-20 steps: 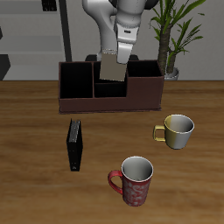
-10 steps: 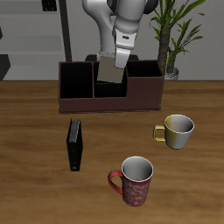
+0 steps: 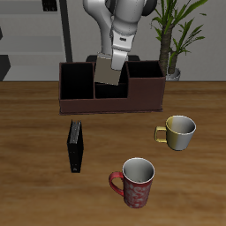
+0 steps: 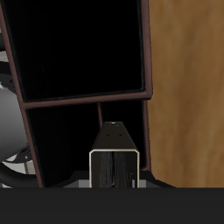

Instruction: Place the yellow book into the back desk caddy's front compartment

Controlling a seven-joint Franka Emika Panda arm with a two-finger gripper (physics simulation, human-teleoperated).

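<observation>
The book (image 3: 107, 71) hangs pinched in our claw (image 3: 116, 60), tilted, directly above the caddy (image 3: 112, 89) and its middle section. Below our fingers the front compartment (image 4: 83, 140) looks narrow, so we should square the book with its walls, keep it off the partition, then lower straight before letting go.
</observation>
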